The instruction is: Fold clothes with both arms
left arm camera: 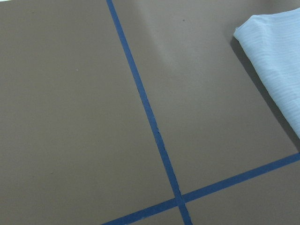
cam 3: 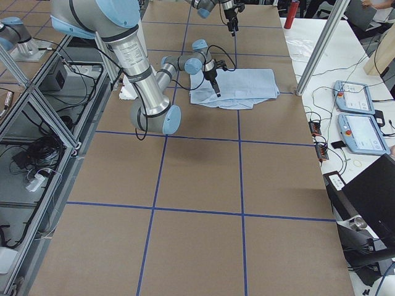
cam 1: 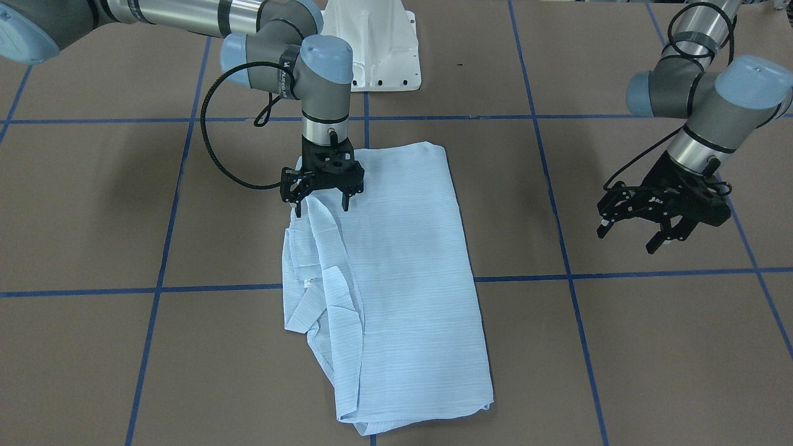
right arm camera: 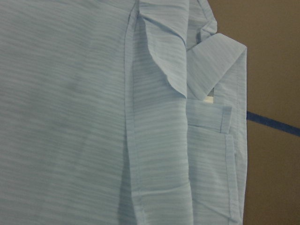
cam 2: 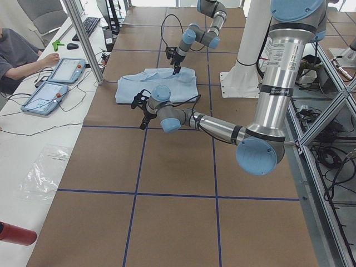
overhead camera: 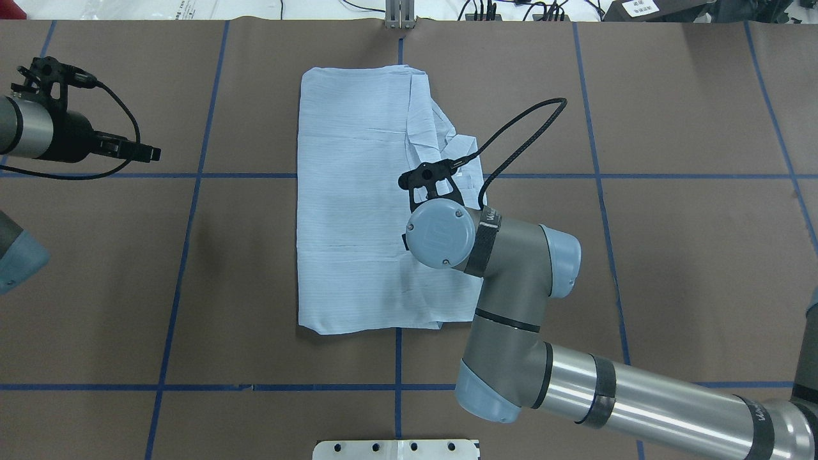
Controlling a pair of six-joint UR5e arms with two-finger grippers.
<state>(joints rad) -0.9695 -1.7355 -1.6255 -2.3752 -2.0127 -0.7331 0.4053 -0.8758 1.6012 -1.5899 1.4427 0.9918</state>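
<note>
Folded pale-blue striped shirt (cam 1: pixel 403 248) lies flat on surface (cam 1: pixel 619 341). Right tool (cam 1: pixel 322 210), spread, stands over shirt's rumpled edge. Left tool (cam 1: pixel 626 241), spread, well apart from shirt.

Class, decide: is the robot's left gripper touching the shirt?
Apart. The front-facing view shows the left gripper over bare table, a wide gap from the shirt.
</note>
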